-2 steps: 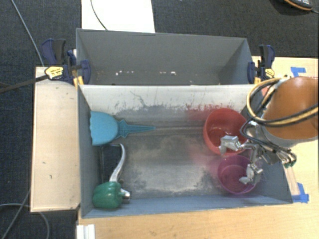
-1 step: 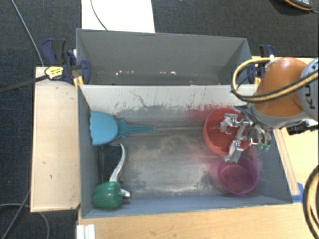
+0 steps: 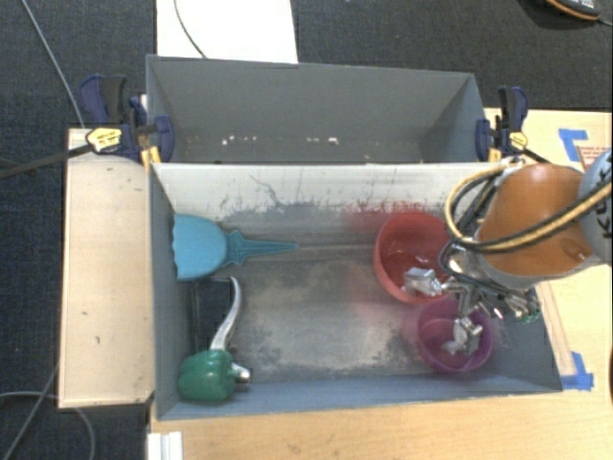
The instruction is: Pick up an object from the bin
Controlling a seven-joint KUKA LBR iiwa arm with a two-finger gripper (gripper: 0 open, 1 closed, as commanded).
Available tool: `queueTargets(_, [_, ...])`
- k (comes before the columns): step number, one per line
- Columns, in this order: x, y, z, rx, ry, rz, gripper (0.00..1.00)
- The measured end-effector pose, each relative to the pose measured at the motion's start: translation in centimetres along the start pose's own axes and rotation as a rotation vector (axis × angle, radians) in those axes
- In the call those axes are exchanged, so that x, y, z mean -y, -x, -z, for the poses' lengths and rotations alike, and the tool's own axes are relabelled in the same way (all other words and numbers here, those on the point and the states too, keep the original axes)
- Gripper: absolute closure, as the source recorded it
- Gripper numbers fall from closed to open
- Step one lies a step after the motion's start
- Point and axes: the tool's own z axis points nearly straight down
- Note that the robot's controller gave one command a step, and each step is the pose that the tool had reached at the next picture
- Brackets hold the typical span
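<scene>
We see a purple cup (image 3: pixel 436 341) in the bin's (image 3: pixel 316 324) near right corner, a red cup (image 3: pixel 397 247) just behind it. The end effector (image 3: pixel 465 328) hangs over the purple cup; we cannot tell its spread.

Bin floor (image 3: pixel 316 319) bare in the middle — red cup (image 3: pixel 407 252) and purple cup (image 3: pixel 445 345) crowd the right, blue funnel (image 3: pixel 201 247) the left.

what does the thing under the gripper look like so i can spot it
Go to the right end of the grey bin, its near corner, below the gripper. A small purple cup sits there, mouth up. The only other cup, just behind it, is red.
</scene>
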Motion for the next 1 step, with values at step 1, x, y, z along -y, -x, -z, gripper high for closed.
queueTargets(1, [0.13, -4.06, -2.20, 0.010, -0.002, 0.056, 1.00])
